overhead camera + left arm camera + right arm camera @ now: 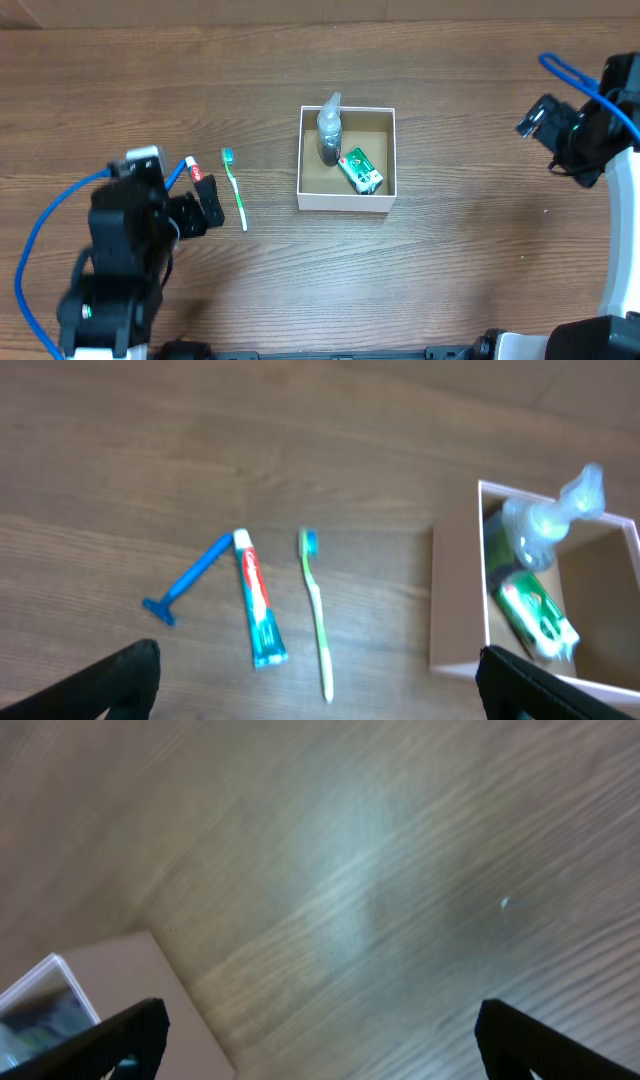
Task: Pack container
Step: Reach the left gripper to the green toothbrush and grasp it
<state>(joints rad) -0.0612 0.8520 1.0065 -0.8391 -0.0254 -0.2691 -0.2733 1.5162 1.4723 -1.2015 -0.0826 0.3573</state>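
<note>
The container (347, 201) is a square white-walled box with a brown inside, at the table's middle. A clear pump bottle (329, 128) and a green packet (360, 170) lie in it. The container's near wall also shows in the left wrist view (455, 600), and its corner in the right wrist view (120, 970). A green toothbrush (235, 190), a toothpaste tube (258, 600) and a blue razor (190, 578) lie on the table left of the container. My left gripper (205, 205) is open and empty, close to these. My right gripper (535, 125) is open and empty, at the far right.
Bare brown wooden table (470, 250) lies between the container and the right arm. Blue cables run along both arms.
</note>
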